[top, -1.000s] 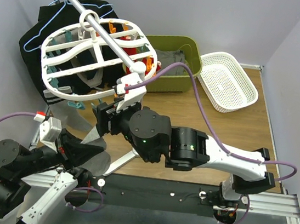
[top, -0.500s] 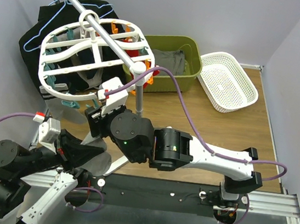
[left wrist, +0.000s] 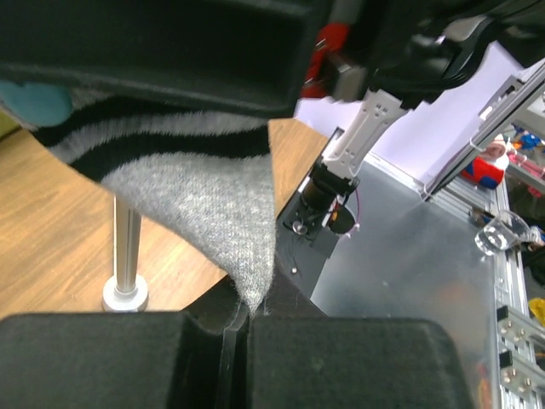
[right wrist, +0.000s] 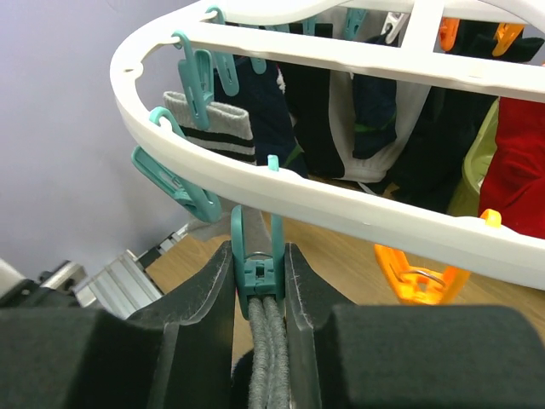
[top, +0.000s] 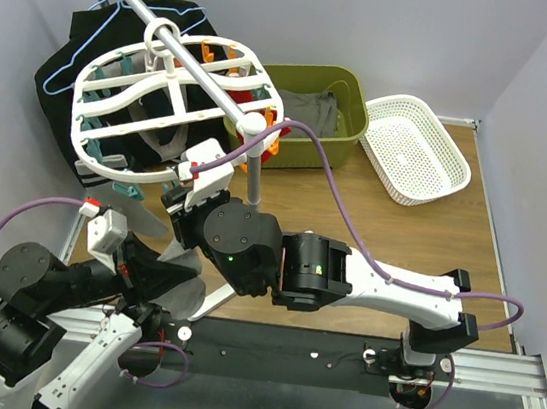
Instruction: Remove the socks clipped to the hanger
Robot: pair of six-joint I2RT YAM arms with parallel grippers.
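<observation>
We see the hanger on its pole, with more socks crowding behind its rim and a green bin and white basket beyond. Our right gripper is squeezed onto a teal peg at the near rim, an orange peg just beside it. Below, our left gripper is pinched tight on a grey striped sock.

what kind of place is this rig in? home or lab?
Likely a lab cell staged as a laundry corner: aluminium frame rail, peg hanger, green bin and white basket on a wooden table.
</observation>
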